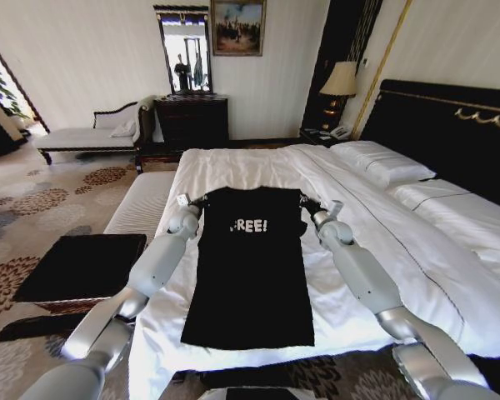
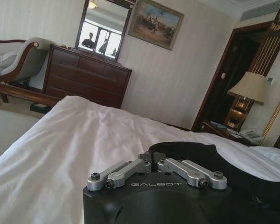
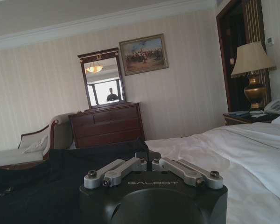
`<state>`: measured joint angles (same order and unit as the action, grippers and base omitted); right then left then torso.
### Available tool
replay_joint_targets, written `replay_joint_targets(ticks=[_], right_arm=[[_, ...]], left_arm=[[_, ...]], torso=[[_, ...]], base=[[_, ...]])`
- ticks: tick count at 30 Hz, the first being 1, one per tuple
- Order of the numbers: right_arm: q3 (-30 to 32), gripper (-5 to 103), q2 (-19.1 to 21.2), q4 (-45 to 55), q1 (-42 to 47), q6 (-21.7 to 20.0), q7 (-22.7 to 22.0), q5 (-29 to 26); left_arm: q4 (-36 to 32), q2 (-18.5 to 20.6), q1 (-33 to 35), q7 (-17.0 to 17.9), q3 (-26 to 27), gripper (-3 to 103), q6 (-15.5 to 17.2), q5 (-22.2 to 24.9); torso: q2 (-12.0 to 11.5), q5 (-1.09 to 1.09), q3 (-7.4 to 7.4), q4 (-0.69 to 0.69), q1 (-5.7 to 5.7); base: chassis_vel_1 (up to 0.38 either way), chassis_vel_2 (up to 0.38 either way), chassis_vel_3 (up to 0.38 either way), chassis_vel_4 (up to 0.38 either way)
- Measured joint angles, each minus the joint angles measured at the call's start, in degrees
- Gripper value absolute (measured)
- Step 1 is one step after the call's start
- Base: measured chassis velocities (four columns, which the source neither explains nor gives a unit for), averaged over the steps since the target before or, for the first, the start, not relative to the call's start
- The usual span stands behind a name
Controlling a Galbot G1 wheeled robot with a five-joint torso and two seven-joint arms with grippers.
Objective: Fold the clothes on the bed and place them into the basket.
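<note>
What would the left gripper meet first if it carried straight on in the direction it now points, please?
The left gripper, shut on the black T-shirt at its shoulder, points low along the bed. It would likely slide over the white duvet; the dark wooden dresser stands beyond, though depth is unclear.

T-shirt (image 1: 250, 275): showing black with white "FREE!" lettering, lying on the bed. Bed (image 1: 258, 167): showing a white duvet, white pillows (image 1: 382, 162), black headboard (image 1: 450, 125) with gold trim. Basket (image 1: 83, 267), left of the bed: showing a black top. Carpet (image 1: 42, 208) beside the bed: showing brown floral motifs on beige.
</note>
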<state>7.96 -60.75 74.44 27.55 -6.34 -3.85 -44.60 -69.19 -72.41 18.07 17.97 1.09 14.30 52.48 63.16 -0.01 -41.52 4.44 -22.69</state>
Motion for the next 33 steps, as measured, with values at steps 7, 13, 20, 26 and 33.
replay_joint_targets(ticks=[7, 13, 20, 26, 33], right_arm=[[-1.3, 0, -2.5, -5.3, -1.7, 0.4, 0.1, 0.8], [-0.3, 0, -2.9, -4.3, -3.1, 0.8, -1.2, 0.8], [-1.3, 0, -4.6, -10.0, -7.0, 1.5, -1.2, 2.5], [-1.6, 0, -3.5, -6.8, -3.8, 2.7, -2.2, 7.1], [1.5, 0, -1.0, 5.1, 8.6, 5.7, -4.1, 12.3]], left_arm=[[8.8, -4.9, -3.2, -0.5, -0.7, 1, -1.3, -3.7], [8.7, -5.4, -4.7, -0.7, 0.1, 1, -2.0, -4.3], [16.1, -7.7, -7.2, -2.4, 0.2, 1, -2.5, -6.0], [10.1, -5.9, -3.0, -2.1, 0.1, 1, -2.8, -6.4], [-2.9, 0.3, 8.8, -1.0, 1.0, 1, -4.9, -7.1]], torso=[[0.0, 0.03, -0.02, 0.04, -0.02], [0.0, 0.01, -0.01, 0.01, 0.00], [0.0, 0.02, -0.02, 0.04, -0.01], [0.0, 0.00, -0.01, 0.01, -0.02], [0.0, -0.01, 0.00, 0.02, 0.02]], base=[[0.000, 0.000, 0.000, 0.000], [0.000, 0.000, 0.000, 0.000], [0.000, 0.000, 0.000, 0.000], [0.000, 0.000, 0.000, 0.000], [0.000, 0.000, 0.000, 0.000]])
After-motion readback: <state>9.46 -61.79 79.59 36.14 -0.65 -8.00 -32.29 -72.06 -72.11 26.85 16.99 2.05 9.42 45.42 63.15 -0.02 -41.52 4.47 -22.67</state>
